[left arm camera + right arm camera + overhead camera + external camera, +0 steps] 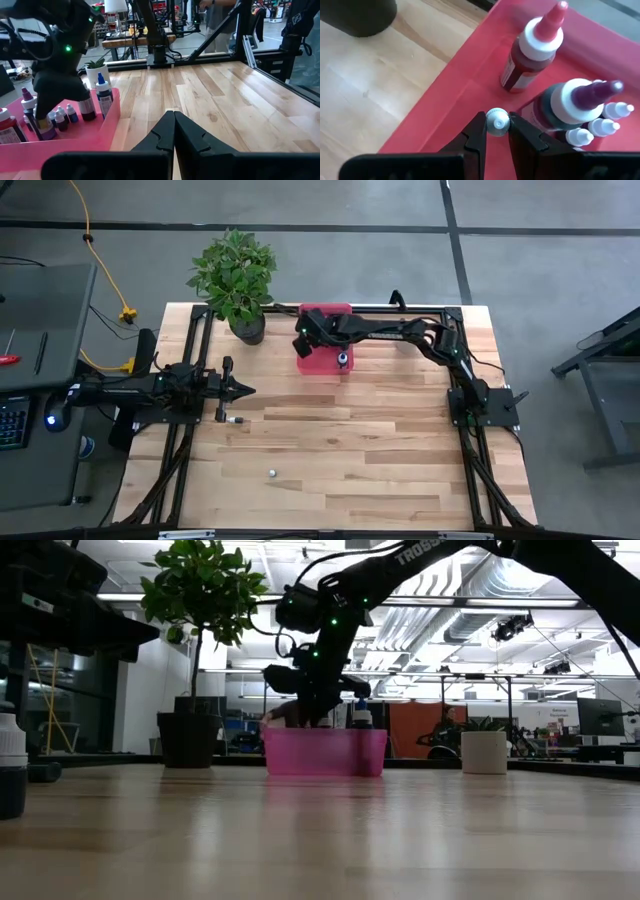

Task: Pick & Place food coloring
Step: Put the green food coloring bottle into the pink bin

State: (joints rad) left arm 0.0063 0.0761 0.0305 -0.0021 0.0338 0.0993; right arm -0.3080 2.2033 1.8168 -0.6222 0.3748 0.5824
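A pink bin [325,363] stands at the table's far middle and holds several food coloring bottles: a red one [530,50], a purple one [570,107], a blue one [104,95] and small white-capped ones [602,125]. My right gripper [497,131] hangs over the bin's left part [308,340], shut on a tiny white-capped bottle [497,121]. My left gripper [174,120] rests shut at the table's left [245,391], pointing level. Two tiny bottles [237,420] [272,473] lie on the bare wood. My right gripper pinches the tiny bottle's white cap [497,121] between its two fingertips, slanting down from the table's right side. The bottle's body is hidden behind the cap and the fingers. It hangs clear, above the bin's floor near a corner.
A potted plant in a dark pot [240,280] stands left of the bin at the far edge. In the low view a white pot with a green plant [484,750] shows on the table right of the bin, and a bottle [12,765] stands close at the left. Bare wood fills the middle and near part.
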